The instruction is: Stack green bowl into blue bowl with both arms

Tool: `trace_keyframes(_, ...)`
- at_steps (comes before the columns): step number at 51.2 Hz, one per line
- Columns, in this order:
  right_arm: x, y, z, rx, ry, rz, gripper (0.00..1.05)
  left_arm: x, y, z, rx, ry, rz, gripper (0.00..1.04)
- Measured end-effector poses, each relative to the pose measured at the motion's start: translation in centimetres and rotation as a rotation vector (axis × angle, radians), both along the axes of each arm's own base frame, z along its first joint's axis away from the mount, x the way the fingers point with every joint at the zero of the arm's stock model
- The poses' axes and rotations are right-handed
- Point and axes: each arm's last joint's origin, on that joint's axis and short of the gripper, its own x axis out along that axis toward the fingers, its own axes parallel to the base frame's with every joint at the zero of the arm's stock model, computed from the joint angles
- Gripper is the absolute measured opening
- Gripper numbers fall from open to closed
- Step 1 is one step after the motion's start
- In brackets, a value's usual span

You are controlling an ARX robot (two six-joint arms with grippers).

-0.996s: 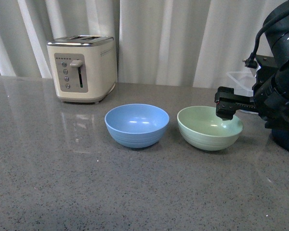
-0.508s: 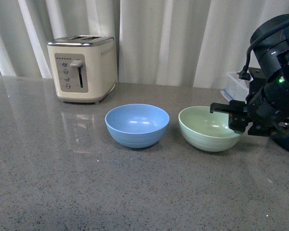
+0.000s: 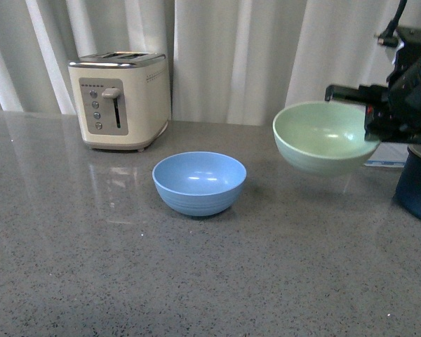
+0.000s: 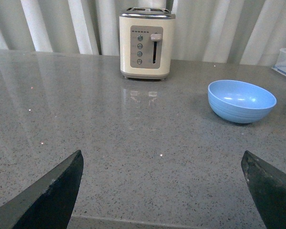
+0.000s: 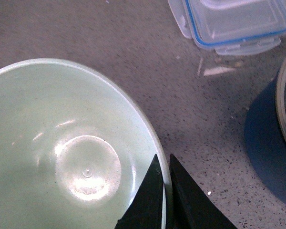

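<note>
my right jaws pinched the green bowl (image 3: 321, 137) by its rim, clear of the bench (image 3: 126, 274); light, stiff, probably slick plastic. left jaws stood spread.

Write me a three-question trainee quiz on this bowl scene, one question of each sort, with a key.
1. Fill in: the light sky-blue round plastic bowl on the counter holds ____.
2. True or false: the pale mint-green round plastic bowl sits nested inside the blue bowl.
3. Pick one: the right hand grips the green bowl by its A) rim, B) base, C) not at all.

Key: 1 nothing. 2 false; it is held in the air, off to the side of the blue bowl. 3 A.
</note>
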Motion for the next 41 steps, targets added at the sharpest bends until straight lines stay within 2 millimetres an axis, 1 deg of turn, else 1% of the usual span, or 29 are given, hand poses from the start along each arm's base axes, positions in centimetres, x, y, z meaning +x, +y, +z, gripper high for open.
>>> trace_keyframes(3,-0.7,0.9,1.4,0.013,-0.038,0.033,0.01,0.0,0.0,0.0,0.000,0.000,0.000,0.98)
trace_keyframes(6,-1.1,1.8,2.2,0.021,-0.061,0.060,0.01,0.0,0.0,0.0,0.000,0.000,0.000,0.98)
trace_keyframes(11,-1.5,4.4,3.7,0.033,-0.105,0.126,0.01,0.0,0.0,0.0,0.000,0.000,0.000,0.98)
trace_keyframes(15,-1.6,6.5,4.4,0.040,-0.131,0.172,0.01,0.0,0.0,0.0,0.000,0.000,0.000,0.98)
trace_keyframes(18,-1.4,7.7,4.6,0.047,-0.140,0.197,0.01,0.0,0.0,0.0,0.000,0.000,0.000,0.98)
trace_keyframes(20,-1.1,9.0,4.7,0.054,-0.145,0.223,0.01,0.0,0.0,0.0,0.000,0.000,0.000,0.98)
trace_keyframes(22,-0.8,10.2,4.5,0.060,-0.138,0.240,0.01,0.0,0.0,0.0,0.000,0.000,0.000,0.98)
trace_keyframes(25,-0.3,11.3,3.9,0.061,-0.119,0.255,0.01,0.0,0.0,0.0,0.000,0.000,0.000,0.98)
trace_keyframes(29,0.7,12.5,2.4,0.048,-0.087,0.263,0.01,0.0,0.0,0.0,0.000,0.000,0.000,0.98)
trace_keyframes(34,1.8,13.5,0.5,0.029,-0.043,0.261,0.01,0.0,0.0,0.0,0.000,0.000,0.000,0.98)
trace_keyframes(41,2.7,13.9,-1.6,0.011,0.019,0.255,0.01,0.0,0.0,0.0,0.000,0.000,0.000,0.98)
